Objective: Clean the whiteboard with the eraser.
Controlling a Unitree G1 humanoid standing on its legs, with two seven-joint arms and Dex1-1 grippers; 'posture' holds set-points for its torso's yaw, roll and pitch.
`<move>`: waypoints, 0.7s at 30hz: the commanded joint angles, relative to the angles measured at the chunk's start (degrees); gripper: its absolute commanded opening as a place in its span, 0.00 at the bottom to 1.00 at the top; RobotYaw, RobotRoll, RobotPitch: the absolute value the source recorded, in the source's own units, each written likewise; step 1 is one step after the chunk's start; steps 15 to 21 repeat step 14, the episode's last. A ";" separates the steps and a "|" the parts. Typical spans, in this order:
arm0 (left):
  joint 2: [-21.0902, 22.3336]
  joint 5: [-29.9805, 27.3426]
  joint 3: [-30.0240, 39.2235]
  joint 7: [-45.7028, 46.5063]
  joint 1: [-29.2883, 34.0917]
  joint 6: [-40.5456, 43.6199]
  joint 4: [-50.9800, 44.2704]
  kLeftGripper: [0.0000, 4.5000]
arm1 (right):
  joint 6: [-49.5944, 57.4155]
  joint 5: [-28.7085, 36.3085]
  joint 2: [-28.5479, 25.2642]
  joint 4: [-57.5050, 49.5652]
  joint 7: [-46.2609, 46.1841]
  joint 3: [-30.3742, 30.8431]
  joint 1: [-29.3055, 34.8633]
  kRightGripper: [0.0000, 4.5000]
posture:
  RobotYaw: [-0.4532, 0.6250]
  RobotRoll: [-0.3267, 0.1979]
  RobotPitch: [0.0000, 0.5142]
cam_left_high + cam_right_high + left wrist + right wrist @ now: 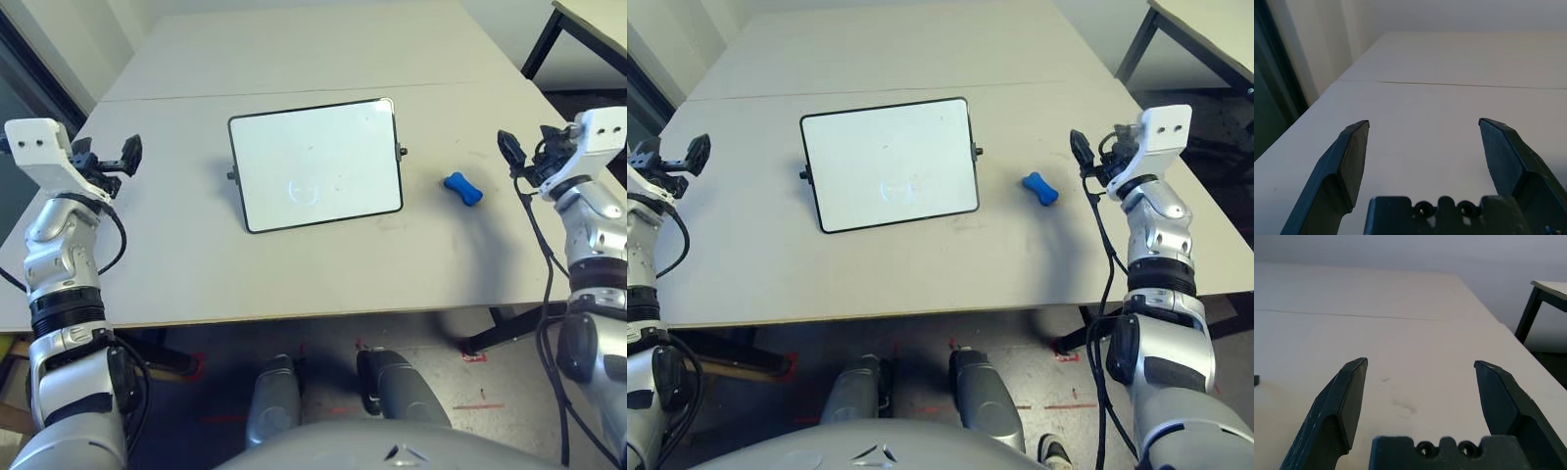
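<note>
Silver forearms [71, 264] are flanking the pale table [294, 284] in the left eye view; between them the glossy, black-framed board [313, 166] is bearing faint marks, too indistinct to read. Bone-shaped and blue, the eraser [463, 189] is resting between board and right gripper [527, 137]. In the right eye view, the picture's edge is cutting off the left arm. In the left wrist view, the left gripper [1424, 120] is standing wide; in the right wrist view, so is the right, over smudges [1403, 406].
</note>
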 commanded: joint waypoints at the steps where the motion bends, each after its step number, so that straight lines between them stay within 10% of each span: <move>1: 0.84 0.90 -0.45 -0.07 -0.50 -1.63 2.75 1.00 | -2.00 0.88 0.55 2.28 -0.78 -0.36 0.63 1.00 | 0.29 0.62 0.21; 21: 0.88 0.40 0.06 0.22 0.09 -1.41 1.21 1.00 | -3.41 0.85 2.04 5.59 -0.63 1.34 -1.52 1.00 | 0.33 0.62 0.20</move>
